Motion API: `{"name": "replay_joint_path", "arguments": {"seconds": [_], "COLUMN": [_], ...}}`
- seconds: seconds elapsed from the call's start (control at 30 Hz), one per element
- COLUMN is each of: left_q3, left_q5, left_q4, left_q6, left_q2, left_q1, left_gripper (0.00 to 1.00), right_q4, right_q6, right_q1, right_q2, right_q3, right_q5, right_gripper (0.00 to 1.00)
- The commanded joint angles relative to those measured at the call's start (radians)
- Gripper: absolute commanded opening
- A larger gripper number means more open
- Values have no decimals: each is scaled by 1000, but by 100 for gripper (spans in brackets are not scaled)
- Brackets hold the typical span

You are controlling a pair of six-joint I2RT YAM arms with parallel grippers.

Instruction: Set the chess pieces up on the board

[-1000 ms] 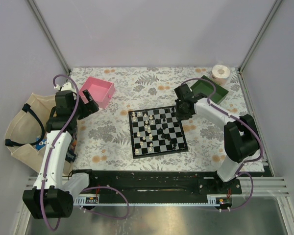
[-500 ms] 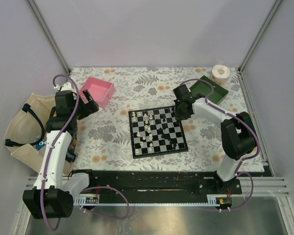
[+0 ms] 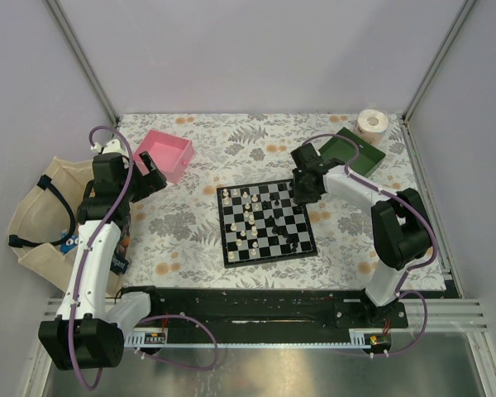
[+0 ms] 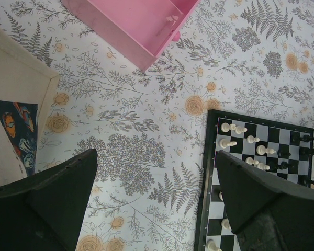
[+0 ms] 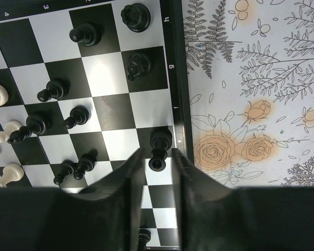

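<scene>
Black on black and tiny, so go slow: black piece (image 5: 160,140) on the edge file of the board (image 5: 112,73), right against the border, flanked close by the right gripper (image 5: 158,152). Can't tell whether clamped or just loose around it. Either way, move straight up only, no sideways nudge. Crowded on the inner side with other black pieces (image 5: 76,116); loads of bare floral cloth (image 5: 251,78) past the border. Left gripper (image 4: 156,156)? Spread wide, empty, near the pink tray (image 4: 120,37), well away.

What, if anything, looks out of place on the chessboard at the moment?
The chess pieces are scattered loosely instead of lined up in ranks: cream ones mostly over the left half of the board, black ones over the right. Whether any has toppled is too small to tell. Nothing looks spilled or damaged.
</scene>
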Motion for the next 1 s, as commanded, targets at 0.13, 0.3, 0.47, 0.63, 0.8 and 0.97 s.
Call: {"name": "replay_joint_path", "arguments": {"seconds": [0.13, 0.3, 0.47, 0.63, 0.8, 0.97], "left_q3": [7, 7, 7, 7, 7, 8], "left_q5": [14, 13, 14, 22, 20, 22], "left_q4": [33, 33, 35, 35, 35, 35], "left_q6": [-10, -10, -8, -10, -10, -10], "left_q2": [-3, -3, -3, 0, -1, 2], "left_q1": [8, 8, 8, 10, 10, 10], "left_gripper": [99, 99, 99, 99, 99, 99], "right_q4": [-9, -29, -21, -15, -17, -29], "right_q6": [-23, -32, -27, -3, 10, 20], "right_q1": [10, 14, 72, 148, 198, 240], "right_q2": [-36, -102, -159, -147, -129, -93], "right_q3": [30, 52, 38, 34, 26, 23], "right_q5": [12, -4, -21, -65, -88, -82], "right_gripper": [45, 46, 50, 51, 51, 52]}}
